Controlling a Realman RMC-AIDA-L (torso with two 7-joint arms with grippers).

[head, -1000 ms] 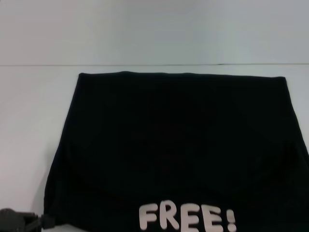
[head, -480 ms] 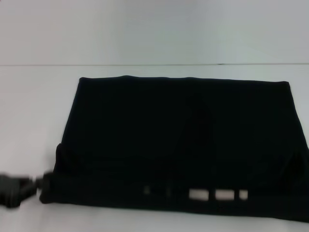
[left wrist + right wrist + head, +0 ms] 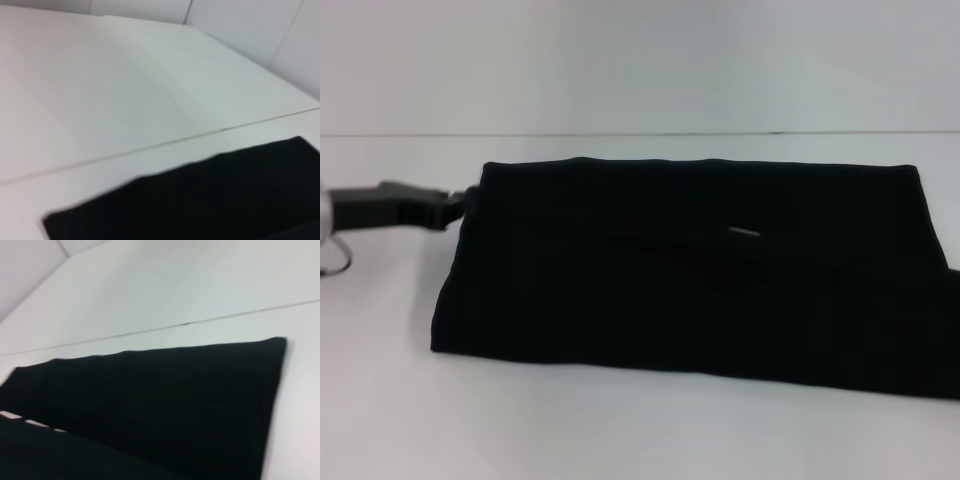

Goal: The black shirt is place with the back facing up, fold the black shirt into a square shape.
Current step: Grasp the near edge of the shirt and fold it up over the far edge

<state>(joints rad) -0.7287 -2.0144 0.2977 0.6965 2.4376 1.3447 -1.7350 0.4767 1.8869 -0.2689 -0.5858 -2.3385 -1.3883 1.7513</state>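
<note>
The black shirt lies on the white table as a wide, low band, its near part folded over onto the far part. Only a thin white sliver of the lettering shows in the head view. My left gripper is at the shirt's far left corner, its tips touching the cloth edge and seemingly pinching it. The left wrist view shows just the shirt's far edge, with no fingers. In the right wrist view the shirt shows with small white bits of lettering under the fold. My right gripper appears in no view.
White table surrounds the shirt, with bare surface in front and to the left. A thin seam runs across behind the shirt, with more white table beyond it.
My left gripper moved from the near left corner up to the far left corner, carrying the shirt's near edge over. The FREE lettering has folded under and almost vanished.
</note>
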